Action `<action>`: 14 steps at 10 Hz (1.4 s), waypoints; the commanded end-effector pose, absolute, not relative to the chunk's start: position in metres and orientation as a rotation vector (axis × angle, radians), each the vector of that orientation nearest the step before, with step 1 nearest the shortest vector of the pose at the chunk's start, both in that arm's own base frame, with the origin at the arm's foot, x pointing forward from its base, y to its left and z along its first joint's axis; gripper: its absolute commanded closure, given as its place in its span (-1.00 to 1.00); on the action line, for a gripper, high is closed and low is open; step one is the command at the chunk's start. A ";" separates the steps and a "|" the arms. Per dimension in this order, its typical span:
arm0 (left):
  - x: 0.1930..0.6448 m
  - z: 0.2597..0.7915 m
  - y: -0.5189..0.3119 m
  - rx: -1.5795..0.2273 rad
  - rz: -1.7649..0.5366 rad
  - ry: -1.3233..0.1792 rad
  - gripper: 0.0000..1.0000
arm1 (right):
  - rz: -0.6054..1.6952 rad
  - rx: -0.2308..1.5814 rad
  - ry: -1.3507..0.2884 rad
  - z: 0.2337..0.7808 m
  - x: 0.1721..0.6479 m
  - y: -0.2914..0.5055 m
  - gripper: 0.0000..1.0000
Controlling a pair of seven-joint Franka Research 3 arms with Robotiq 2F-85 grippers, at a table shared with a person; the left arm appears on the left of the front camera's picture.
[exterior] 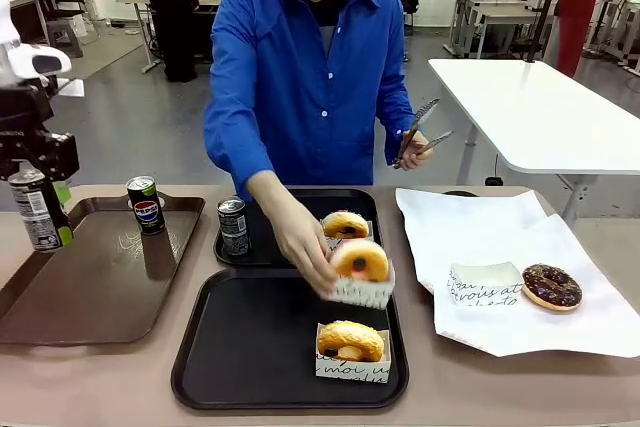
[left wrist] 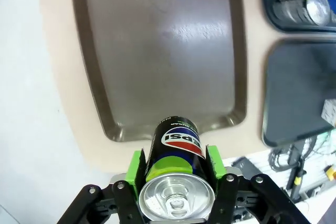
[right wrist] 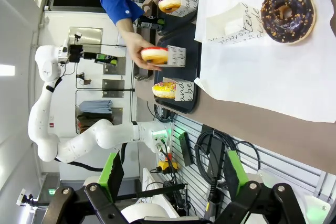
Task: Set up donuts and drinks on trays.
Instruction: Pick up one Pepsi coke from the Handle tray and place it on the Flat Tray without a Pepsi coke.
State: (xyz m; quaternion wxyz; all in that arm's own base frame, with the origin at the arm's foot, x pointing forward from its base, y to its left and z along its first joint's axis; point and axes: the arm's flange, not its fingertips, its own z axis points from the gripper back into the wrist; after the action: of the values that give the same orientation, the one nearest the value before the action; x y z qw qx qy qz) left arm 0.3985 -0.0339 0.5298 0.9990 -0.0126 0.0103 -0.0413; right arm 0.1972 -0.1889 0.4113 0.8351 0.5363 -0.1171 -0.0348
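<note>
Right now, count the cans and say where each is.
3 cans. One can is held in the left gripper near the brown tray's edge; one stands on that tray; one stands on the far black tray. None looks hidden.

Brown tray (exterior: pixel 90 292), white paper (exterior: pixel 470 227), metal tongs (exterior: pixel 421 123).

Person's hand (exterior: pixel 305 247) blocks far edge of near tray (exterior: pixel 250 347).

Bright, even overhead light, soft glare on the brown tray (left wrist: pixel 173 51), wrist views bending at edges.
</note>
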 end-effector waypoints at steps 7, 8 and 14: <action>0.389 0.540 -0.036 -0.034 -0.103 0.019 1.00 | -0.065 1.163 -0.274 0.413 0.200 -0.187 -1.00; 0.389 0.540 -0.036 -0.034 -0.103 0.019 1.00 | -0.065 1.163 -0.274 0.413 0.200 -0.187 -1.00; 0.383 0.498 -0.184 0.030 -0.466 0.047 -0.15 | -0.065 1.163 -0.274 0.413 0.200 -0.187 -1.00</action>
State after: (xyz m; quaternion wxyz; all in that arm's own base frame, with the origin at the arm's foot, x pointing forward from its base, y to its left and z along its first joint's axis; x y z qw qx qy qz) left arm 0.3812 -0.1669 0.4983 0.9788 0.0185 0.0331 -0.2013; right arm 0.1972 -0.1888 0.4113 0.8352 0.5363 -0.1169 -0.0345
